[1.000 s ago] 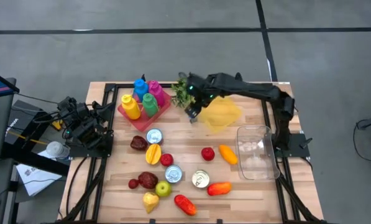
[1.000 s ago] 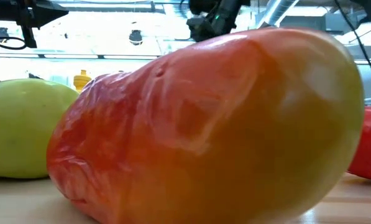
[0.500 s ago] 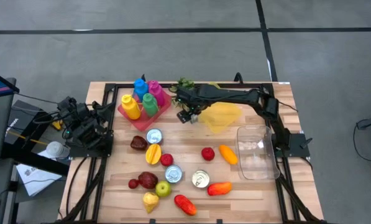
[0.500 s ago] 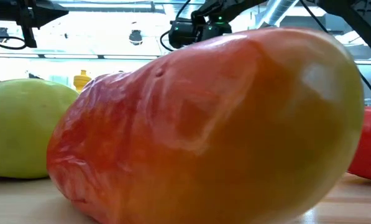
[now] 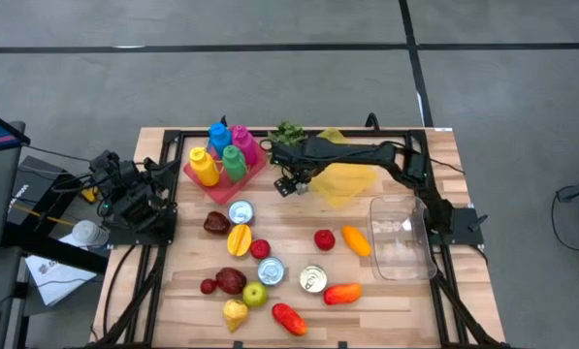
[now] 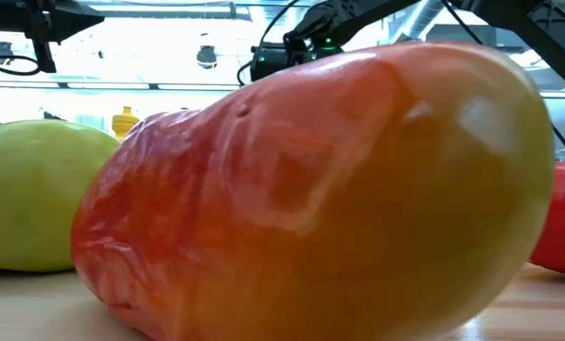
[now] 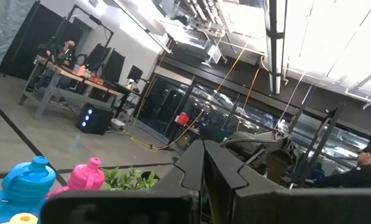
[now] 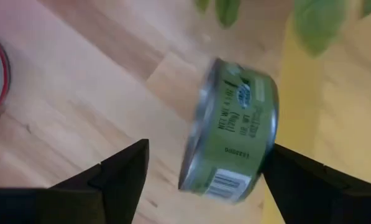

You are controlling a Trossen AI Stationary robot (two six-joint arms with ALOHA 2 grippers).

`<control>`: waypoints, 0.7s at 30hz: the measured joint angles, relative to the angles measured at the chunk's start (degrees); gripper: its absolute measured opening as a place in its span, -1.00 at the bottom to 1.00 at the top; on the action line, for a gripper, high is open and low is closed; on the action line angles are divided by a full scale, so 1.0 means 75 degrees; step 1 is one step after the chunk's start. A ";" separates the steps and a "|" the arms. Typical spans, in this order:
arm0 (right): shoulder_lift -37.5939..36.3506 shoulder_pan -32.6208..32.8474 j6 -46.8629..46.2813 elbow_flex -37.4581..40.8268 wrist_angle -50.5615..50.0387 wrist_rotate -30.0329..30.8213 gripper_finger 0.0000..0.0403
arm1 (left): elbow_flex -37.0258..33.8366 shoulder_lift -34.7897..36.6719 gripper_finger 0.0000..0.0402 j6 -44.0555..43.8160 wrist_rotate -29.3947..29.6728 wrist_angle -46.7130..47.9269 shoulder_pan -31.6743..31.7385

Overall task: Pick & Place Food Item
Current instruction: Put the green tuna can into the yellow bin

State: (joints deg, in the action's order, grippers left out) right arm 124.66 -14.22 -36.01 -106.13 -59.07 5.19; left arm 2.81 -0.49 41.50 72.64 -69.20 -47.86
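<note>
One green-labelled round metal can (image 8: pixel 232 130) near tabletop's far edge, tipped on its rim, between spread fingers of right tool (image 5: pixel 289 182), not gripped | rigid, smooth, likely slippery, rolls; pinch across flat faces | left tool clenched, parked at left edge

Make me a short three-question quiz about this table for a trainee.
1. True or false: the left gripper is shut.
2. What is between the right gripper's open fingers? A) a green can B) a banana C) a spoon
3. How many bottles stand in the red tray?
Key: 1 true; 2 A; 3 four.
</note>
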 joint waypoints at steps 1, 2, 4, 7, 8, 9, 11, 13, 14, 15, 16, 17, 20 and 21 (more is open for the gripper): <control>0.0000 0.0036 -0.0005 0.0005 -0.0012 0.0029 0.43 | 0.0000 0.0000 -1.00 0.0002 0.0000 0.0002 -0.0001; 0.0000 0.0056 -0.0008 0.0006 0.0022 0.0077 0.38 | 0.0000 0.0000 -1.00 0.0001 -0.0002 0.0007 -0.0001; -0.0010 0.0099 -0.0011 0.0006 0.0054 0.0093 0.22 | 0.0000 0.0000 -1.00 0.0000 0.0000 0.0030 0.0000; -0.0012 0.0093 -0.0004 0.0006 -0.0108 0.0010 -0.11 | 0.0000 0.0000 -1.00 0.0003 0.0000 0.0030 -0.0003; -0.0003 0.0087 0.0036 0.0005 -0.0142 -0.0053 -0.21 | 0.0000 0.0000 -1.00 0.0001 -0.0002 0.0028 -0.0002; 0.0021 0.0087 0.0106 -0.0003 -0.0134 -0.0080 -0.29 | 0.0000 0.0000 -1.00 0.0000 -0.0001 0.0028 -0.0002; 0.0029 0.0082 0.0384 -0.0009 -0.0140 -0.0156 -0.29 | 0.0000 0.0000 -1.00 0.0002 -0.0001 0.0028 0.0000; 0.0035 0.0087 0.0557 -0.0006 -0.0124 -0.0209 -0.29 | 0.0000 0.0000 -1.00 0.0000 0.0000 0.0028 -0.0003; 0.0037 0.0096 0.0584 -0.0006 -0.0077 -0.0221 -0.29 | 0.0000 0.0000 -1.00 0.0000 -0.0003 0.0028 -0.0003; 0.0043 0.0108 0.0613 -0.0007 -0.0018 -0.0228 -0.29 | 0.0000 0.0000 -1.00 0.0003 0.0000 0.0028 -0.0003; 0.0044 0.0115 0.0646 -0.0007 0.0019 -0.0232 -0.29 | 0.0000 0.0000 -1.00 0.0000 0.0000 0.0028 -0.0002; 0.0025 0.0121 0.0683 -0.0006 0.0020 -0.0238 -0.29 | 0.0000 0.0000 -1.00 0.0000 -0.0001 0.0028 -0.0001; -0.0123 0.0143 0.0838 0.0026 -0.0028 -0.0421 -0.29 | 0.0000 0.0000 -1.00 0.0001 0.0000 0.0028 -0.0001; -0.0235 0.0146 0.0939 0.0032 -0.0033 -0.0500 -0.29 | 0.0000 0.0000 -1.00 0.0000 0.0000 0.0028 0.0000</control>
State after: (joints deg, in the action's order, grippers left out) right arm 122.90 -13.13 -28.97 -105.89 -59.31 1.44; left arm 2.81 -0.49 41.50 72.64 -68.99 -47.86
